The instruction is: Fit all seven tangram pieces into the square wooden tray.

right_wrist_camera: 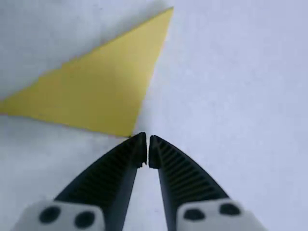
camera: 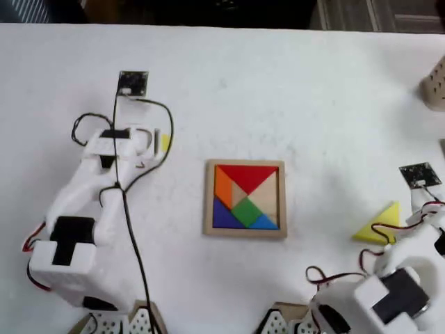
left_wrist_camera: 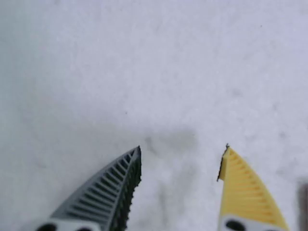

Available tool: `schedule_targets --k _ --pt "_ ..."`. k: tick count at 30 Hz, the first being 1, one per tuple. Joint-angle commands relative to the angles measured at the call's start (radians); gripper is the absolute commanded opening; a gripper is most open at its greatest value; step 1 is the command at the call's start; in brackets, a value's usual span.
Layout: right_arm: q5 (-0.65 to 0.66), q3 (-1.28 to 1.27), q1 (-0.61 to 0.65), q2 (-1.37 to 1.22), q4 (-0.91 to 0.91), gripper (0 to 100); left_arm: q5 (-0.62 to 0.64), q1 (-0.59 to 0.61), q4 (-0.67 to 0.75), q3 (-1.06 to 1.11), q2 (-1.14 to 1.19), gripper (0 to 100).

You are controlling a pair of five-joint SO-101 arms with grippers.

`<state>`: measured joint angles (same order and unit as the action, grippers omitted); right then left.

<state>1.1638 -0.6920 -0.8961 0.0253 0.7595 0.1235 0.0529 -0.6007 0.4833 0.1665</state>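
Currently the square wooden tray (camera: 209,202) sits in the middle of the white desk (camera: 313,90), holding red, orange, green and blue pieces around patches of bare wood. Well off to its right, the yellow triangular piece (camera: 381,224) lies flat on the desk. My right end effector (right_wrist_camera: 147,144) is pinched almost closed on nothing, its 2 black tips just beside one corner of that triangle. My left end effector (left_wrist_camera: 183,149) hangs over bare desk left of the tray, spread wide, with 1 grey finger and 1 yellow.

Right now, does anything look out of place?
Yes: the yellow triangle lies loose on the table, right of the wooden tray, beside the shut right gripper. The tray shows a bare patch on its right side.
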Motion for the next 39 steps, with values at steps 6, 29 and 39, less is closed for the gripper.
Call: schedule_targets --k 6,29,39 --pt "-0.023 0.037 0.079 -0.054 -0.004 1.7 0.008 0.016 -0.008 -0.043 -0.005 28" --pt "-0.265 0.043 0.478 0.056 0.202 1.7 0.008 0.016 -0.006 -0.043 -0.005 28" --pt "-0.264 0.035 0.487 0.452 0.424 12.0 0.008 0.016 -0.005 -0.043 -0.005 29"
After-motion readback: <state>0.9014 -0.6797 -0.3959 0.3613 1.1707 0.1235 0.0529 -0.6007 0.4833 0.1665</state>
